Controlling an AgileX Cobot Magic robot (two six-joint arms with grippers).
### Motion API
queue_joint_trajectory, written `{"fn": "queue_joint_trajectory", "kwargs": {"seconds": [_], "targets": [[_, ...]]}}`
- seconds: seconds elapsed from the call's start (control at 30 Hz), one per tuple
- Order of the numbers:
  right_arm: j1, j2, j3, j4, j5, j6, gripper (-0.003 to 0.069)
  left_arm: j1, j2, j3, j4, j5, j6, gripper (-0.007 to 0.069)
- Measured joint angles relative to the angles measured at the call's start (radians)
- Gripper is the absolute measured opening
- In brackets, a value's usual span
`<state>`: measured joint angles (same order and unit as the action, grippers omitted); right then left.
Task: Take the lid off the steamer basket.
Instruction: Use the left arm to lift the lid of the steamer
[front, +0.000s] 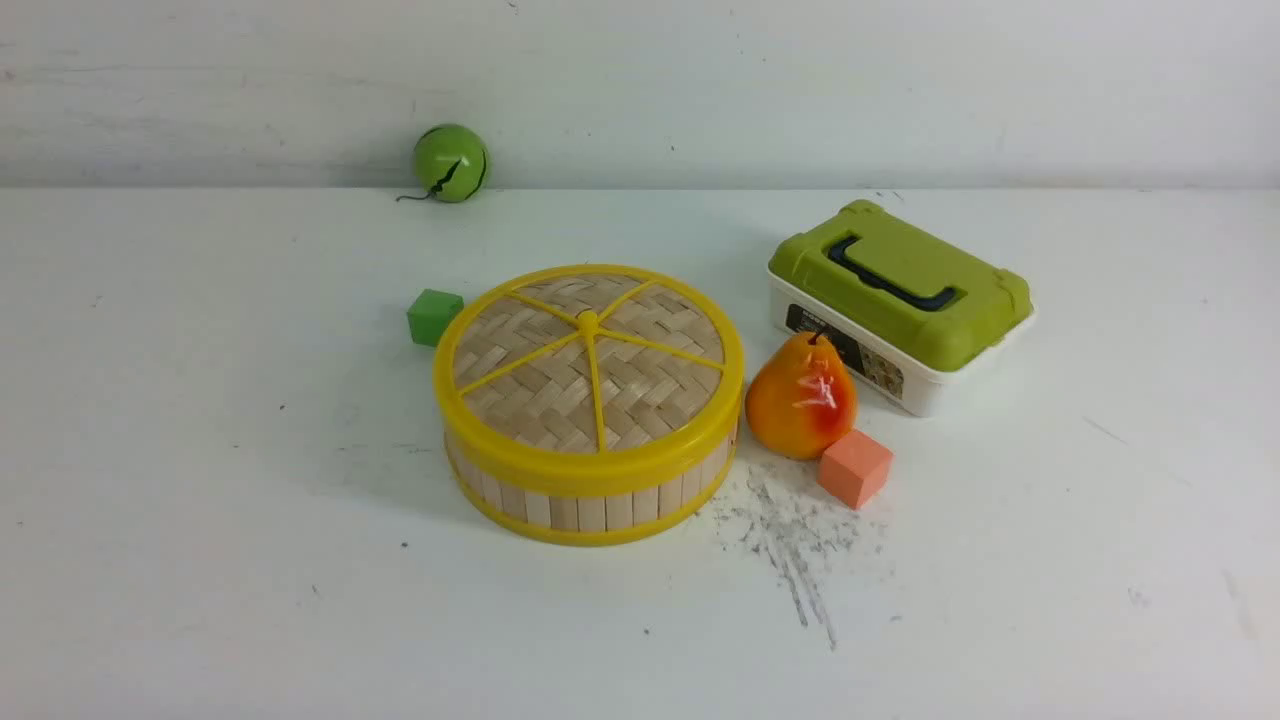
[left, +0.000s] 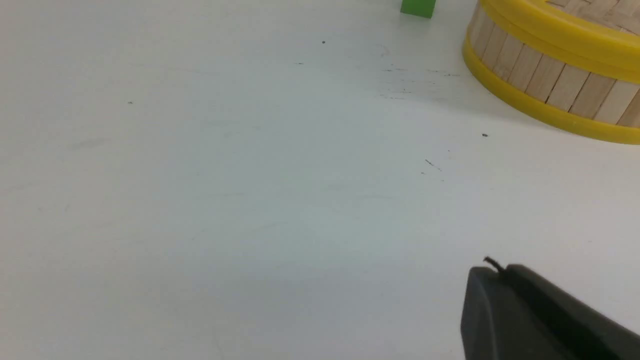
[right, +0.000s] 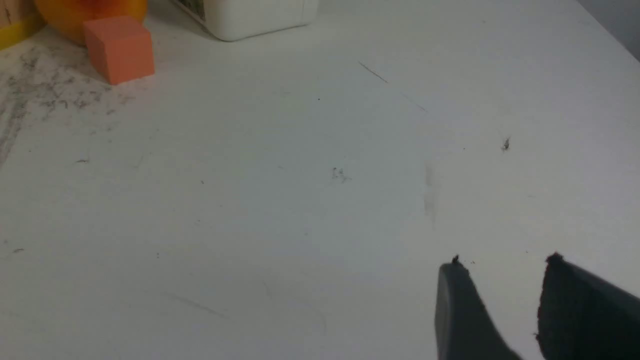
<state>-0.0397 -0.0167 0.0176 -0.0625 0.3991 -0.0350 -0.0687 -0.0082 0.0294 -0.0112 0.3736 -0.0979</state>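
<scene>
The lid (front: 560, 385), woven bamboo with a yellow rim, yellow spokes and a centre knob, sits closed on the steamer basket (front: 590, 511) at the table's middle. Neither gripper shows in the front view. In the left wrist view my left gripper (left: 500, 271) is shut and empty, low over bare table, well short of the basket's slat wall (left: 550, 85) and the lid's rim (left: 560, 35). In the right wrist view my right gripper (right: 505, 262) is open and empty over bare table. Only a sliver of the basket's yellow rim (right: 12, 27) shows there.
A green cube (front: 434, 316) stands just clear of the basket's far left side. An orange pear (front: 800, 398) and an orange cube (front: 855, 467) stand to its right. A white box with an olive-green lid (front: 900, 300) sits behind them. A green ball (front: 451, 163) lies at the back wall.
</scene>
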Motion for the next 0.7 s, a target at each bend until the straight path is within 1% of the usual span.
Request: {"fn": "queue_joint_trajectory", "kwargs": {"seconds": [0.7], "targets": [[0.0,0.0,0.0,0.0,0.0,0.0,0.024,0.0,0.0,0.0,0.0,0.0,0.0,0.0019]]}}
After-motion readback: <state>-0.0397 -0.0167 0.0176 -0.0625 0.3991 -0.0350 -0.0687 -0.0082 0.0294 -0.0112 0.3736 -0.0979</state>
